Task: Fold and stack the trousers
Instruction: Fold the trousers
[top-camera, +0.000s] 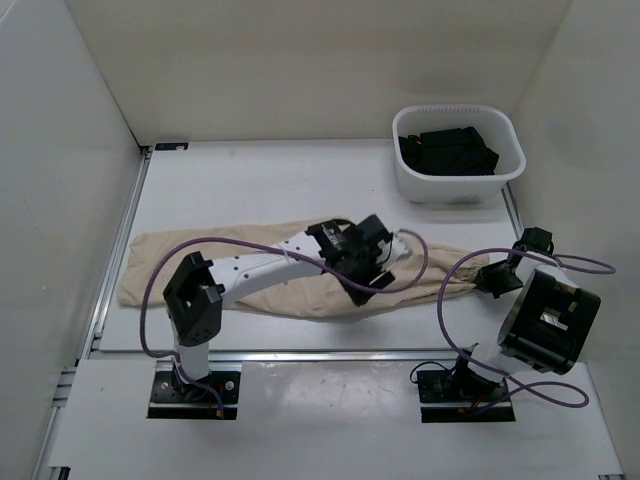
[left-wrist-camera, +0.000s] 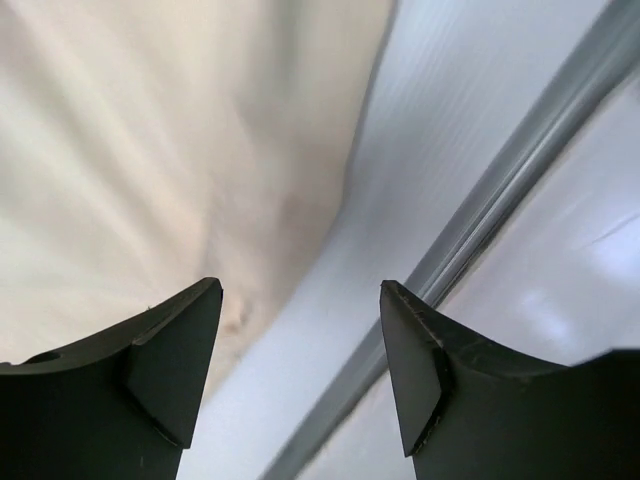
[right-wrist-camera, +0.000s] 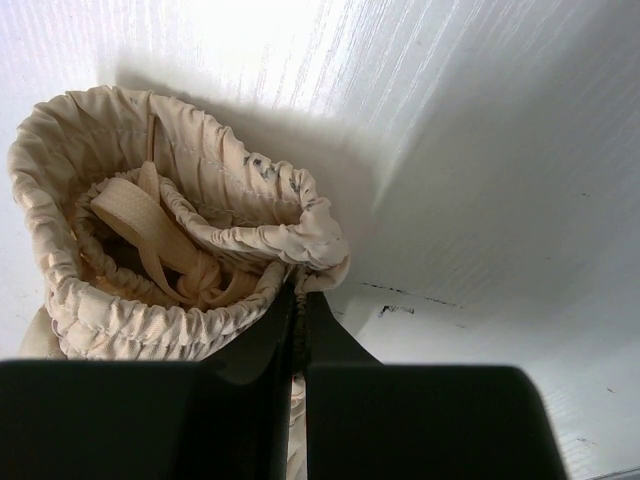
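Observation:
The beige trousers (top-camera: 190, 268) lie stretched left to right across the table, legs to the left and waistband to the right. My left gripper (top-camera: 367, 285) hangs open over their near edge at the middle; in the left wrist view the cloth (left-wrist-camera: 150, 150) fills the upper left, and nothing sits between the fingers (left-wrist-camera: 170, 350). My right gripper (top-camera: 478, 280) is shut on the gathered elastic waistband (right-wrist-camera: 200, 240) at the trousers' right end, the drawstring showing inside the opening.
A white tub (top-camera: 458, 155) holding folded black garments (top-camera: 446, 150) stands at the back right. A metal rail (left-wrist-camera: 500, 200) runs along the table's near edge just beside the left gripper. White walls close in the left, back and right.

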